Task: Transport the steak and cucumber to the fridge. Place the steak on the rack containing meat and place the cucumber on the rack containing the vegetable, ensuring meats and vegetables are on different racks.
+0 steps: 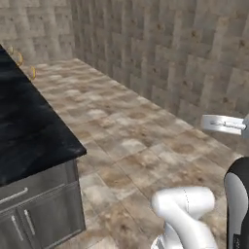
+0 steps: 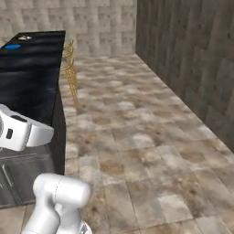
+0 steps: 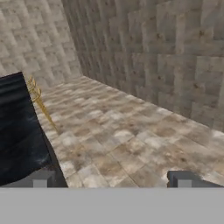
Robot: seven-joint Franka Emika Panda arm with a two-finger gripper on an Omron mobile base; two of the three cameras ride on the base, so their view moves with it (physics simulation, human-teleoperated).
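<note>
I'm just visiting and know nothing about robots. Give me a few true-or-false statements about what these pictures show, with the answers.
1. The hand is open and holds nothing. True.
2. The counter has a black top. True.
3. The floor is green carpet. False: it is brown and beige stone tile.
4. The hand is gripping a steak. False: nothing sits between its fingertips.
5. Golden stools stand beside the counter. True.
</note>
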